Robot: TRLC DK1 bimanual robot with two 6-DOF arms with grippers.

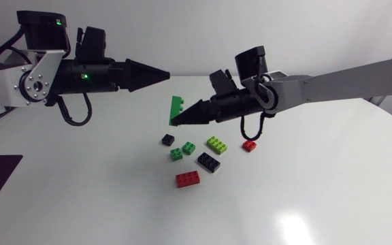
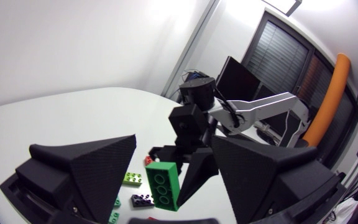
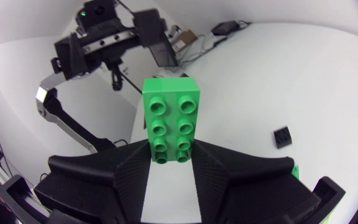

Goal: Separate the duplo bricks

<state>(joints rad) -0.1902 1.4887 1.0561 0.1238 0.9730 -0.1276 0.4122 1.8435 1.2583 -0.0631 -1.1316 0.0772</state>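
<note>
My right gripper (image 1: pixel 177 121) is shut on a long green brick (image 1: pixel 176 108) and holds it in the air above the table, studs toward the wrist camera (image 3: pixel 171 118). The brick's lower end is pinched between the right gripper (image 3: pixel 171 147) fingers. My left gripper (image 1: pixel 164 73) hangs up and to the left of that brick, apart from it. In the left wrist view the left gripper (image 2: pixel 174 138) stands open, and the green brick (image 2: pixel 163 185) lies ahead of it, between the spread fingers' line but untouched.
Loose bricks lie on the white table (image 1: pixel 305 190) under the grippers: a small black one (image 1: pixel 167 139), two small green ones (image 1: pixel 188 147) (image 1: pixel 175 154), a lime one (image 1: pixel 216 144), a small red one (image 1: pixel 249 145), a black one (image 1: pixel 208 162) and a red one (image 1: pixel 187 179).
</note>
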